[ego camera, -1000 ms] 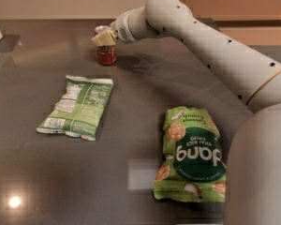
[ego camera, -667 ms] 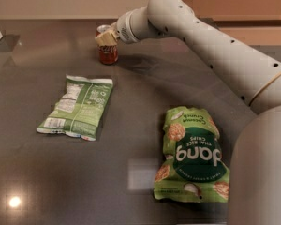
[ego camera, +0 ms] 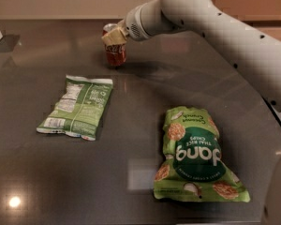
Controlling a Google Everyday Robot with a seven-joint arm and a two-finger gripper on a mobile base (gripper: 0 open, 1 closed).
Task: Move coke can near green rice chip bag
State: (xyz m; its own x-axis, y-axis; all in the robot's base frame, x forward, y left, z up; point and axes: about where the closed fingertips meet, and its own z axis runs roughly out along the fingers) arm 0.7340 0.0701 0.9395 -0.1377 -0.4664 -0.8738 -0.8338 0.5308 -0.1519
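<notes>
The tool, seemingly clamped on the top of the coke can, had shifted slightly rightward with the can since a second earlier, so the carry looked barely begun. The small red can was upright at the far side of the surface, well apart from the green rice chip bag.
</notes>
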